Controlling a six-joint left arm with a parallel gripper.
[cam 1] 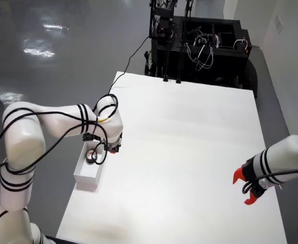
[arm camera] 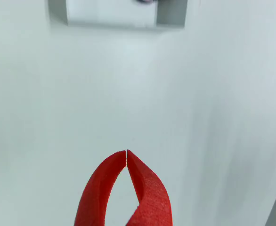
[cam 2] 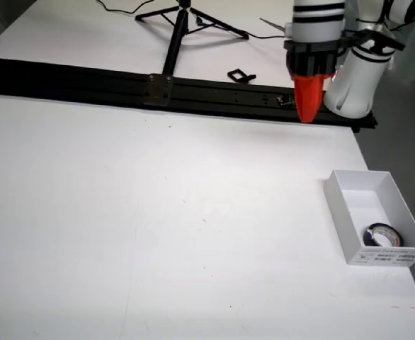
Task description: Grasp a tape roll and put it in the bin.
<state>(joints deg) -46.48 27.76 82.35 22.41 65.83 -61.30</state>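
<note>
The dark tape roll (cam 2: 383, 235) is lying inside the white rectangular bin (cam 2: 349, 219) (task apparently done), so the red-fingered gripper (arm camera: 126, 153) is hovering clenched and empty over the white tabletop (cam 2: 158, 227).

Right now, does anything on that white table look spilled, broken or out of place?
Nothing stands out. The tape roll lies inside the white bin near the table edge. The red end effector has its tips together, holding nothing.
</note>
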